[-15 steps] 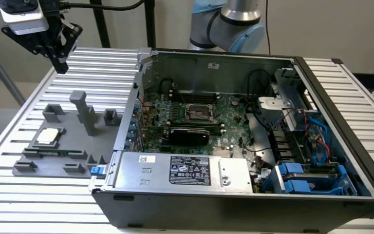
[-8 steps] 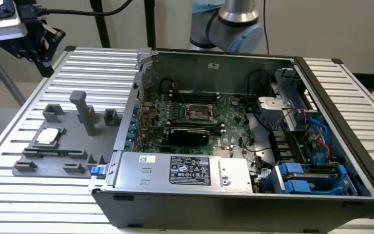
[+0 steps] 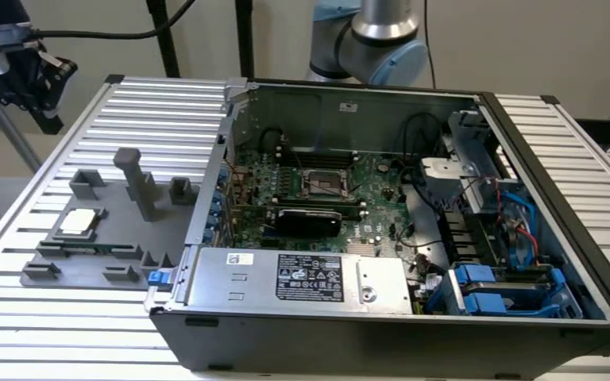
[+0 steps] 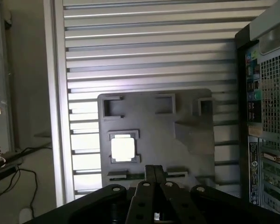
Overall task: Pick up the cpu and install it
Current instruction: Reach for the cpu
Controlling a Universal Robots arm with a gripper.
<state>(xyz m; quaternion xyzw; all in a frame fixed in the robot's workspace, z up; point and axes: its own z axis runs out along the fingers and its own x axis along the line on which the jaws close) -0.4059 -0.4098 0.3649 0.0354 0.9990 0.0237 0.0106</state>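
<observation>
Hovering over the grey fixture (image 4: pixel 177 154) | step: approach, cpu (image 4: pixel 123 148) untouched in its nest | my tool (image 4: pixel 151 169) pinched together, empty | grasp calls for parting it first

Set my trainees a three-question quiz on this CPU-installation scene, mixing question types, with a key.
1. True or false: the cpu already sits in the motherboard socket.
2. The gripper is: A) open; B) shut on the cpu; C) shut, holding nothing.
3. In the exterior view, on which side of the computer case does the grey fixture lie?
Key: 1 false, the cpu rests in the grey fixture; 2 C; 3 the exterior view's left.
</observation>
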